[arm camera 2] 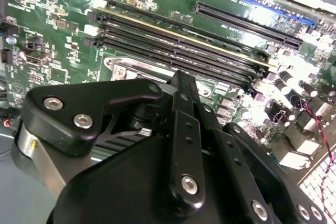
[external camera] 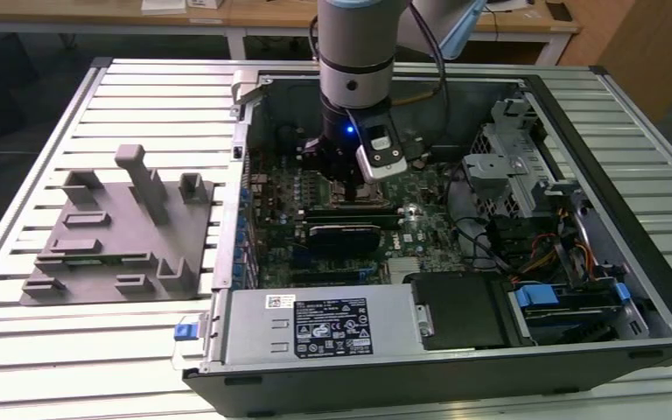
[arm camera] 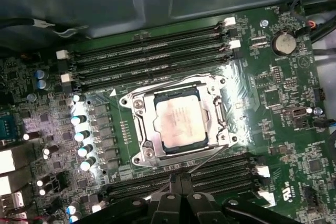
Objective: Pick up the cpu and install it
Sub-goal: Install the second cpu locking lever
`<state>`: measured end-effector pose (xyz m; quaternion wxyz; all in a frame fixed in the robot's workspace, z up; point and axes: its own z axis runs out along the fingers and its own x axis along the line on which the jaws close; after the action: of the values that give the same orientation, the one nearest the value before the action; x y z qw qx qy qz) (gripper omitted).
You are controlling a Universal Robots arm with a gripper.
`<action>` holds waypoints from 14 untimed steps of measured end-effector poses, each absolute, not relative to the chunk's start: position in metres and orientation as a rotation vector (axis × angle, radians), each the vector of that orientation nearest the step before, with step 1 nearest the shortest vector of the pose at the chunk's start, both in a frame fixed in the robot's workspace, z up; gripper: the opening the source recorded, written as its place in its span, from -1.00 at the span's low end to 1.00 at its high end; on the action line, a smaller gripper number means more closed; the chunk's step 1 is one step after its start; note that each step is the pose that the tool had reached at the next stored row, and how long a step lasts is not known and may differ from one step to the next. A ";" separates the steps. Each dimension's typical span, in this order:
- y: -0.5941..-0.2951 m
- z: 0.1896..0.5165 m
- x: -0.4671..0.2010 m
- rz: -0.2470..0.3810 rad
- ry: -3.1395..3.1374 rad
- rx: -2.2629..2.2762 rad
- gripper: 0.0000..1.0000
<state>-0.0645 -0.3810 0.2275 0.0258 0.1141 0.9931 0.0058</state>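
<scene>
In the first wrist view the cpu (arm camera: 181, 123), a flat square chip with a pale silvery top, lies flat inside the metal-framed socket (arm camera: 137, 129) on the green motherboard (arm camera: 294, 145). My gripper (arm camera: 176, 178) hangs just above the socket's edge, beside the cpu, its black fingers drawn together with nothing between them. The second wrist view has the gripper (arm camera 2: 181, 80) linkage in front of the socket frame (arm camera 2: 126, 69). In the exterior view the gripper (external camera: 348, 188) reaches down into the open computer case (external camera: 616, 289), over the middle of the board.
Memory slots (arm camera: 152, 61) run along both sides of the socket. A row of capacitors (arm camera: 81, 135) stands beside it. A grey slotted fixture (external camera: 115, 236) lies on the table at the exterior view's left. The power supply (external camera: 312, 324) and drive cages (external camera: 523, 175) crowd the case.
</scene>
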 end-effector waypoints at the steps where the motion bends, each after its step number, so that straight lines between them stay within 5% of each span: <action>1: -0.381 0.227 -0.065 0.019 3.070 0.353 -0.79; 14: -0.383 0.222 -0.067 0.039 3.073 0.333 -0.79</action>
<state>-0.0674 -0.3829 0.2219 0.0250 0.1078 0.9938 0.0125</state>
